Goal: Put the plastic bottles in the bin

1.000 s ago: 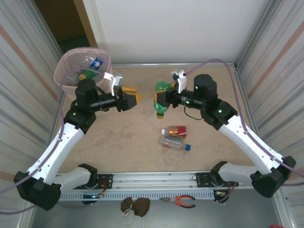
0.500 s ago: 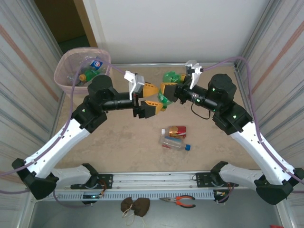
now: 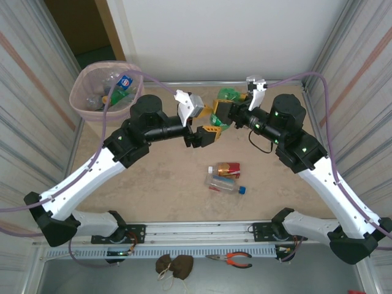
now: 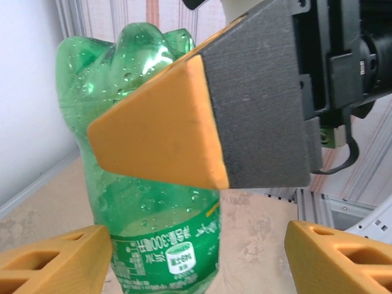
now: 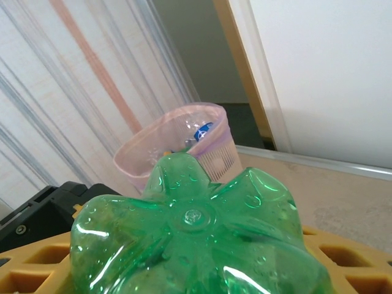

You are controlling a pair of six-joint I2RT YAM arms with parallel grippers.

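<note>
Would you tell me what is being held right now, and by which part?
The right gripper holds the green bottle across its body, under the lobed base. The left gripper stands open astride the label, not gripping.

The left arm (image 3: pixel 86 177) and the right arm (image 3: pixel 331 184) are built of white shells set between black joint housings, and small green lights are carried on the joints. A pale purple cable (image 3: pixel 304 74) is run along each arm. The left pincer (image 3: pixel 208 124) and the right pincer (image 3: pixel 222 113) are fitted with orange wedge-shaped fingers (image 4: pixel 159 131), backed by what seems a dark grey textured block (image 4: pixel 257 104). A white bracket (image 3: pixel 184 100) is mounted at each wrist.
</note>
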